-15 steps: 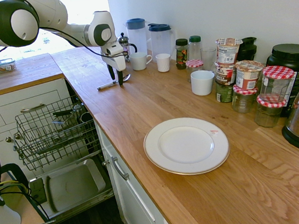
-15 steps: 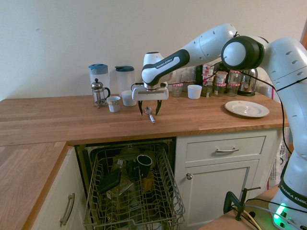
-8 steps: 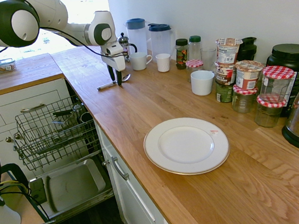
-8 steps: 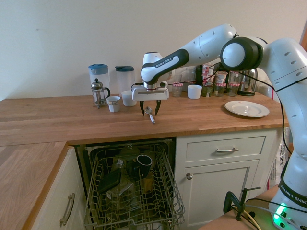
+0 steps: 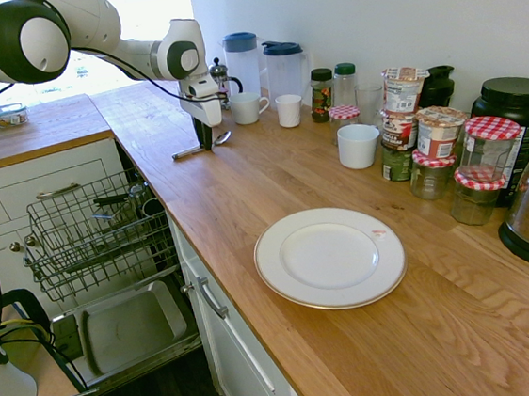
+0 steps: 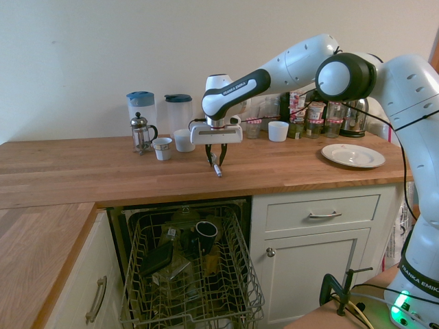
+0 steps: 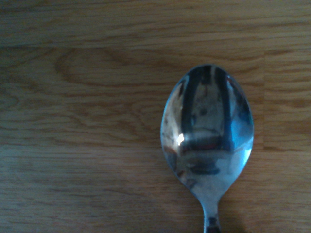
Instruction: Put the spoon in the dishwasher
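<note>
The spoon (image 5: 187, 151) lies flat on the wooden counter, its handle pointing toward the counter edge above the dishwasher (image 5: 127, 331). In the wrist view the spoon (image 7: 208, 131) shows its shiny bowl from close by. My gripper (image 6: 215, 163) points straight down over the spoon (image 6: 217, 169), its fingers narrowed to either side of the neck with a small gap still showing. From the other side the gripper (image 5: 206, 145) stands with its tips at the counter. Below, the dishwasher's wire rack (image 6: 192, 274) is pulled out over the dropped door and holds a mug and dark items.
A white plate (image 5: 329, 256) sits mid-counter. Along the wall stand a French press (image 6: 141, 132), two jugs, a mug (image 5: 247, 108), a white cup (image 5: 358, 145), several jars and a kettle. White drawers with metal handles (image 6: 324, 214) flank the dishwasher.
The fingers have drawn in from wide open to a narrow gap around the spoon. The arm and the spoon have stayed where they were.
</note>
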You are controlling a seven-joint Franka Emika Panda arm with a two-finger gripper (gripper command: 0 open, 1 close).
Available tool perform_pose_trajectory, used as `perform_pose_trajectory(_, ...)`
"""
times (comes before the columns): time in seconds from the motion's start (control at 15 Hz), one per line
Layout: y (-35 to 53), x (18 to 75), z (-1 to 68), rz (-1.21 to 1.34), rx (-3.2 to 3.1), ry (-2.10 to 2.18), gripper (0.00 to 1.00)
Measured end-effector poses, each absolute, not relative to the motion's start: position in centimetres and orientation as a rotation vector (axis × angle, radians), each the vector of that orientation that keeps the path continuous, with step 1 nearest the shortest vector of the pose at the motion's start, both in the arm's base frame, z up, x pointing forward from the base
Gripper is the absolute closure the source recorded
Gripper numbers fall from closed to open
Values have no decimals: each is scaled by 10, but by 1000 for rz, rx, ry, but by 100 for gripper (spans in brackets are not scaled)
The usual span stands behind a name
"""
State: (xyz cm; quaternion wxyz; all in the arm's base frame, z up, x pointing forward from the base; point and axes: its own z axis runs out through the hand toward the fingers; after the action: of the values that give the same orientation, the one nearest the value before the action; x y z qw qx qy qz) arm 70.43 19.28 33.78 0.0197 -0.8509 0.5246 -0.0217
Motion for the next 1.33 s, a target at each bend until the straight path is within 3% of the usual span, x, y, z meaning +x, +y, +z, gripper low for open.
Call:
perform_pose_trajectory(0.4, 186, 707, 345, -52, -2622, 1651, 100)
perform_pose_trajectory(0.73, 189, 701, 390, -89, -2597, 1657, 100)
perform_pose_trajectory(1.33, 282, 552, 465, -166, -2606, 1672, 100)
